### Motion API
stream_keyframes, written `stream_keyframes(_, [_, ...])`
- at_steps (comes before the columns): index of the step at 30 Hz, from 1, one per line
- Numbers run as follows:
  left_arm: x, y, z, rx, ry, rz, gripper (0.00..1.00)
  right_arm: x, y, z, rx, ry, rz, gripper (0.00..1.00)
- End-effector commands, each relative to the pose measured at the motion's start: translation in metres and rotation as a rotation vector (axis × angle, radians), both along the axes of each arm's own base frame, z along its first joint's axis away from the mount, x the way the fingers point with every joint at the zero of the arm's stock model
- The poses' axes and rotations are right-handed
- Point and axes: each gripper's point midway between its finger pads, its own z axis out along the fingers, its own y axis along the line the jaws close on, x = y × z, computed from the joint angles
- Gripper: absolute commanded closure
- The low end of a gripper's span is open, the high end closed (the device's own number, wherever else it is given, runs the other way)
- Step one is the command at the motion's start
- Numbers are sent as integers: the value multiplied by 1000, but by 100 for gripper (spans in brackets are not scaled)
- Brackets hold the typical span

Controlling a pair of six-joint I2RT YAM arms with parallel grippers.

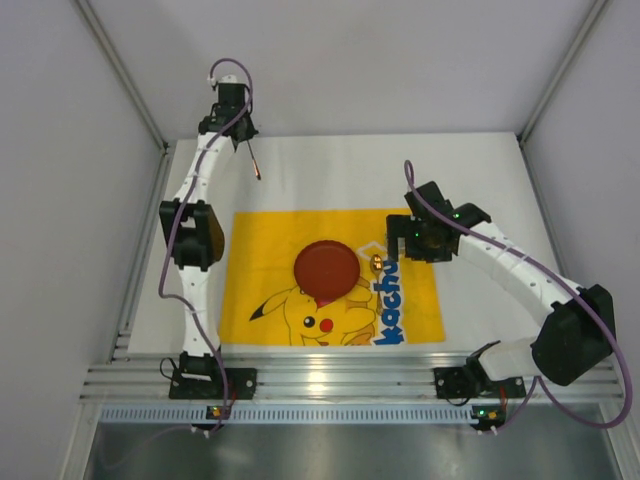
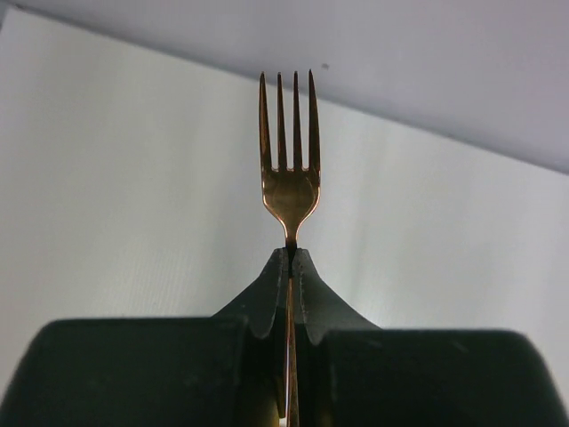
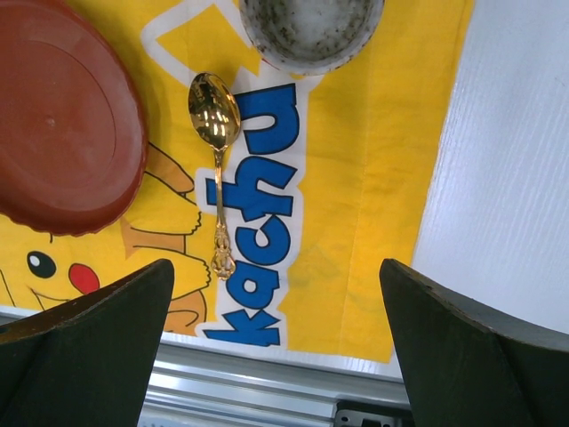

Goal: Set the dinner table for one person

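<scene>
The left fingers (image 2: 267, 298) pinch a fork (image 2: 289, 191) — it likely goes beside the plate (image 1: 325, 267) next; the right fingers (image 3: 89, 338) hang spread.

Plain pale-grey walls (image 1: 350, 60) with slanting metal corner posts (image 1: 122, 72)

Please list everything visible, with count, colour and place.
dinner table: 1, white, under everything
mat: 1, yellow, on the table
plate: 1, red-brown, mat centre
spoon: 1, gold, right of the plate
bowl: 1, grey speckled, beyond the spoon
fork: 1, copper, in the left gripper
rail: 1, aluminium, table's near edge
left gripper: 1, black, shut on the fork
right gripper: 1, black, open above the spoon
</scene>
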Motion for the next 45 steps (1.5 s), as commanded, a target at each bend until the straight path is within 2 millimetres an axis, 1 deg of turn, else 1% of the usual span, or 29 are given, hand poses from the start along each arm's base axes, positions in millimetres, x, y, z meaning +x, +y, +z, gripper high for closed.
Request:
stream_keyframes(1, [-2, 0, 104, -14, -219, -24, 100, 11, 3, 8, 19, -56, 10, 0])
stream_keyframes(4, [-15, -1, 114, -14, -213, -41, 100, 12, 6, 7, 33, -56, 27, 0])
stream_keyframes(5, [-20, -3, 107, -19, -192, -53, 100, 12, 7, 7, 35, -57, 29, 0])
stream_keyframes(6, [-29, -4, 119, -26, -203, -62, 100, 11, 9, 6, 42, -55, 35, 0])
stream_keyframes(7, [-34, -5, 115, -33, -186, -72, 100, 12, 10, 7, 48, -60, 38, 0])
stream_keyframes(8, [-42, -9, 97, -46, -137, -88, 100, 12, 10, 6, 53, -61, 39, 0])
stream_keyframes(9, [-52, -16, 102, -62, -133, -119, 100, 10, 11, 3, 58, -55, 44, 0])
stream_keyframes(10, [-62, -18, 91, -57, -90, -120, 100, 11, 12, 4, 65, -61, 45, 0])
stream_keyframes(11, [-76, -18, 60, -51, -6, -118, 100, 10, 12, 2, 64, -57, 47, 0])
stream_keyframes(12, [-89, -20, 60, -48, 9, -125, 100, 9, 13, 0, 69, -52, 51, 0])
stream_keyframes(13, [-100, -21, 49, -50, 42, -126, 100, 9, 13, 0, 71, -54, 52, 0])
stream_keyframes(14, [-123, -21, 27, -59, 104, -128, 100, 8, 14, -1, 76, -53, 58, 0])
stream_keyframes(15, [-135, -23, 17, -71, 133, -136, 100, 6, 13, -3, 76, -48, 58, 0])
stream_keyframes(16, [-156, -25, -14, -84, 210, -142, 100, 6, 14, -3, 82, -52, 59, 0])
stream_keyframes(17, [-166, -26, -21, -93, 224, -151, 100, 6, 14, -3, 86, -53, 60, 0])
stream_keyframes(18, [-178, -29, -17, -95, 220, -162, 100, 4, 14, -5, 84, -53, 62, 0])
stream_keyframes(19, [-188, -31, -24, -100, 240, -166, 100, 5, 14, -5, 85, -55, 65, 0])
stream_keyframes(20, [-207, -31, -46, -98, 299, -169, 100, 5, 13, -7, 82, -54, 63, 0])
stream_keyframes(21, [-216, -34, -43, -98, 294, -178, 100, 2, 17, -8, 97, -40, 80, 0])
stream_keyframes(22, [-225, -34, -48, -99, 307, -177, 100, 2, 17, -9, 97, -39, 82, 0])
stream_keyframes(23, [-240, -34, -64, -102, 351, -175, 100, 1, 17, -9, 98, -38, 85, 0])
stream_keyframes(24, [-247, -36, -60, -104, 342, -182, 100, 1, 18, -10, 101, -36, 87, 0])
stream_keyframes(25, [-253, -39, -63, -108, 346, -186, 100, 0, 18, -10, 102, -34, 90, 0])
stream_keyframes(26, [-266, -42, -70, -104, 366, -194, 100, 0, 18, -11, 104, -35, 92, 0])
stream_keyframes(30, [-292, -49, -91, -93, 406, -209, 100, -6, 18, -12, 114, -26, 107, 0])
stream_keyframes(33, [-304, -53, -104, -92, 425, -204, 100, -14, 15, -14, 112, -17, 109, 0])
stream_keyframes(39, [-307, -64, -115, -77, 421, -228, 100, -35, 5, -19, 112, -3, 115, 0])
stream_keyframes(43, [-309, -70, -129, -14, 440, -253, 100, -46, -1, -24, 109, 5, 117, 0])
stream_keyframes(45, [-310, -75, -133, 7, 447, -267, 100, -48, 1, -19, 124, -8, 132, 0])
